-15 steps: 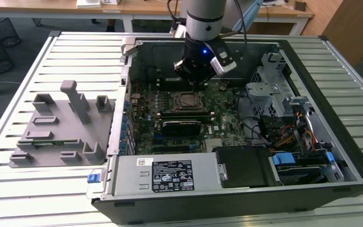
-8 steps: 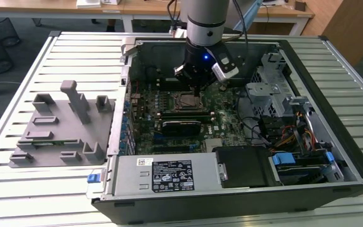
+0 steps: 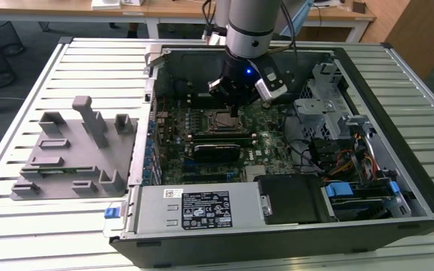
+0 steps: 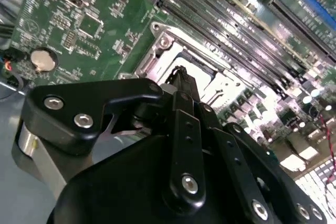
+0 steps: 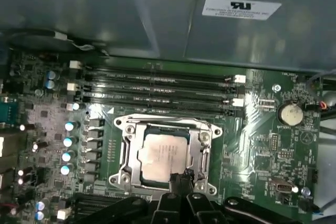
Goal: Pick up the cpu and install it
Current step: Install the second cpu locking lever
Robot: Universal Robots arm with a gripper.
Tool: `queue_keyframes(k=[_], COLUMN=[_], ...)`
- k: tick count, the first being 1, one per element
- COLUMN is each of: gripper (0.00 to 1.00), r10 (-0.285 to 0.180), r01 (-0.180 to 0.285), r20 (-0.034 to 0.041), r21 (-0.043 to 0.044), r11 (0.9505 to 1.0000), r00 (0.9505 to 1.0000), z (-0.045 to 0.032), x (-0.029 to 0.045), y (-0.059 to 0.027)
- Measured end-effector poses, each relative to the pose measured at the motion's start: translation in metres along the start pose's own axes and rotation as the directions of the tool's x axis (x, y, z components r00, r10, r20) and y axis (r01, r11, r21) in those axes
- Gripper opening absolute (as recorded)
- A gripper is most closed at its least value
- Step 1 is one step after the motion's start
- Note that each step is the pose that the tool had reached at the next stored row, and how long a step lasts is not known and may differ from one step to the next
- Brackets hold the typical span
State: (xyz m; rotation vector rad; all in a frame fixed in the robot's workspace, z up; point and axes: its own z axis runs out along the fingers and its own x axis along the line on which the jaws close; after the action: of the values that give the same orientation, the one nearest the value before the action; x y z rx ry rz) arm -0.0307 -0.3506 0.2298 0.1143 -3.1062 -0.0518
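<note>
Down inside the open PC case (image 3: pixel 398 141), the cpu (image 5: pixel 161 156) already sits flat in its socket (image 5: pixel 165 153), so it looks seated. Fingers pinched narrow and holding nothing, the gripper (image 3: pixel 234 107) hangs just above it.

Lab or office: slatted workbench (image 3: pixel 21 113), desks (image 3: pixel 172 11).

Slatted white table (image 3: pixel 36 73), wooden desks (image 3: pixel 164 8), grey floor (image 3: pixel 21 68) behind
</note>
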Motion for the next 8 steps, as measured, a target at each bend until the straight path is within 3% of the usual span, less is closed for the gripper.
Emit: queue_keyframes(k=[8], gripper=[0.11], r10=[0.000], r01=[0.000], r20=[0.0001], r21=[-0.0025], r11=[1.0000], r00=[1.0000], z=[-0.0002], x=[0.0014], y=[-0.0184])
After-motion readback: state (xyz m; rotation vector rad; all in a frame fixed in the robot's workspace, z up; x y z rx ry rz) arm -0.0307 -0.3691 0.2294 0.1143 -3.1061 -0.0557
